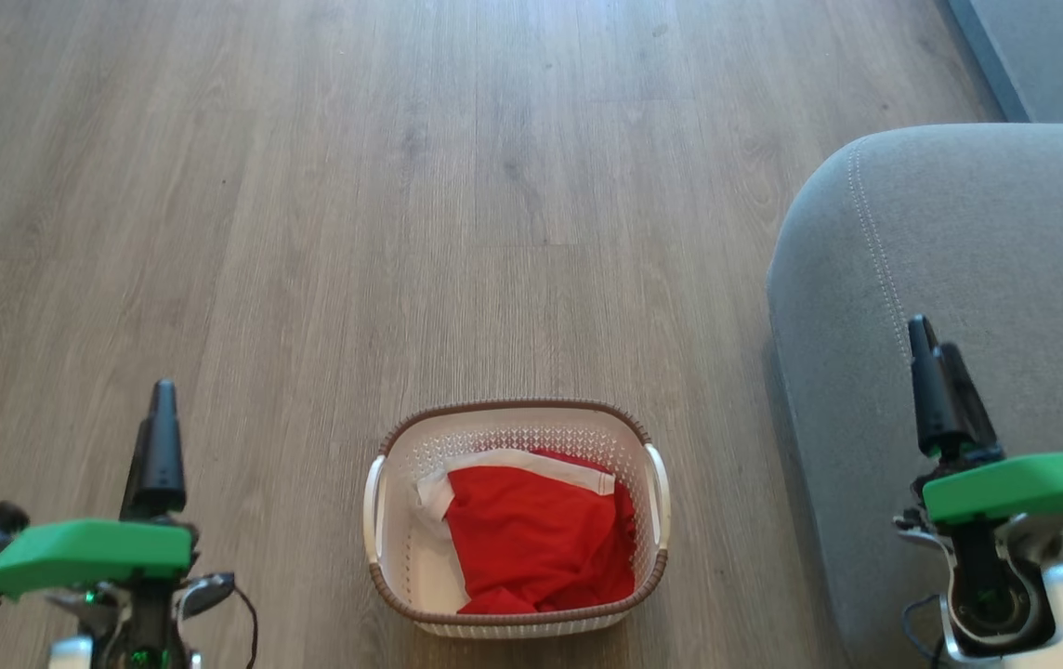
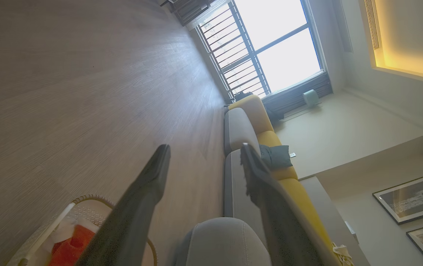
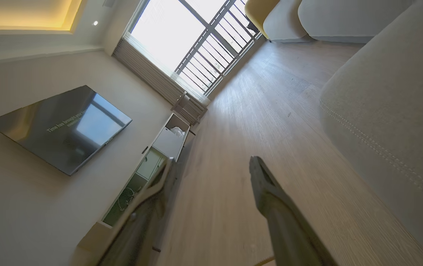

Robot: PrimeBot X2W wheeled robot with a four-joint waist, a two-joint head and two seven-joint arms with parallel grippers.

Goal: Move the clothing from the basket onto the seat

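The cream basket (image 1: 381,483) with its brown rim stands on the wood floor at the bottom middle of the head view. Red clothing (image 1: 536,539) with white trim lies bundled inside it, also glimpsed in the left wrist view's corner as the clothing (image 2: 71,245) in the basket (image 2: 85,199). The grey seat (image 1: 987,269) fills the right side, its stitched rounded corner facing the basket. My left gripper (image 1: 163,395) is raised at the lower left, well left of the basket, open and holding nothing (image 2: 204,149). My right gripper (image 1: 933,339) hovers over the seat's front, open and holding nothing (image 3: 211,162).
Bare wood floor (image 1: 401,186) stretches ahead and to the left. A long sofa with yellow cushions (image 2: 270,138) runs toward a bright window (image 2: 270,40). A wall television (image 3: 60,125) and a low white cabinet (image 3: 159,147) line the opposite wall.
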